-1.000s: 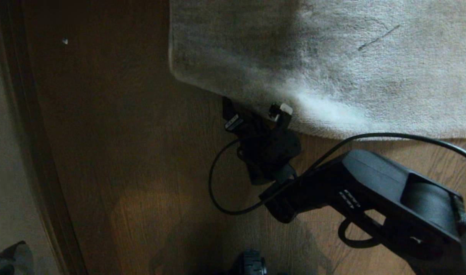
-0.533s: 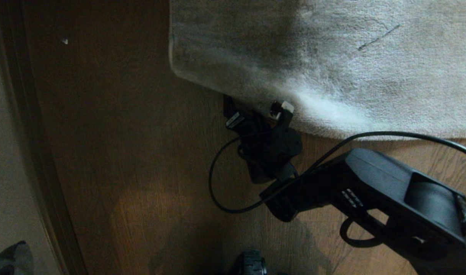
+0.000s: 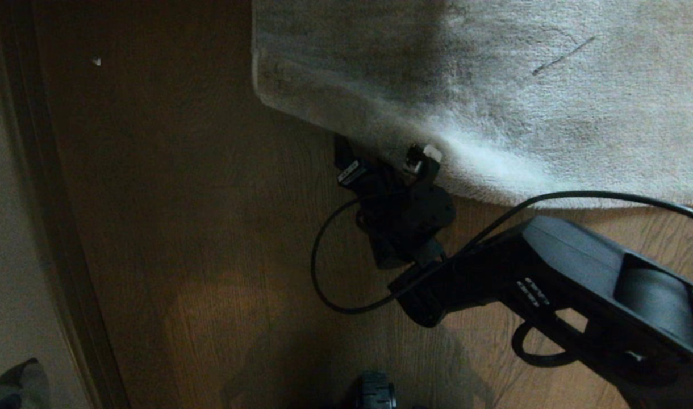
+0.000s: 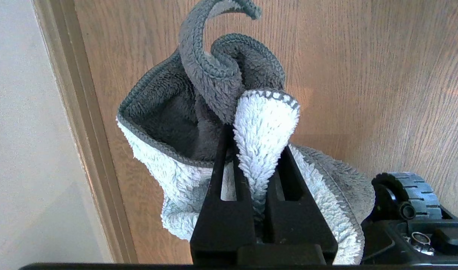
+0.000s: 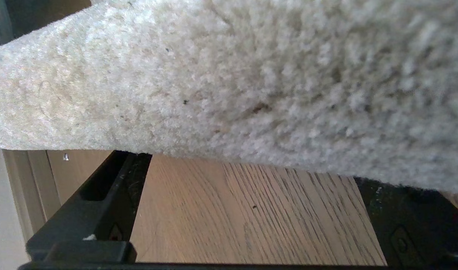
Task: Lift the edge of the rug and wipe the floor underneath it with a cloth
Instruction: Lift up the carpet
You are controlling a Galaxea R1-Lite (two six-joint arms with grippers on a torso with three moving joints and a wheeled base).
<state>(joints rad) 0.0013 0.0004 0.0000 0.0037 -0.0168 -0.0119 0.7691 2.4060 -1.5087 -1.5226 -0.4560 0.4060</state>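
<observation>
Grey-beige rug edge (image 3: 375,133) now sits slightly further over the spread fingers of the right gripper (image 3: 387,165), which has crept forward along the floor (image 3: 210,227) without closing. Left gripper (image 4: 251,150), parked high beside the base, stays clamped on the cloth (image 4: 199,123). Lifting has begun.

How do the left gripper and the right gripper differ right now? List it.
1. The left gripper is shut, its jaws pinching a grey and pale blue cloth; the right gripper stands wide open and holds nothing.
2. The left gripper hangs above bare wood floor; the right gripper sits low at the rug edge, its fingertips reaching under it.
Shared: both have black jaws.
</observation>
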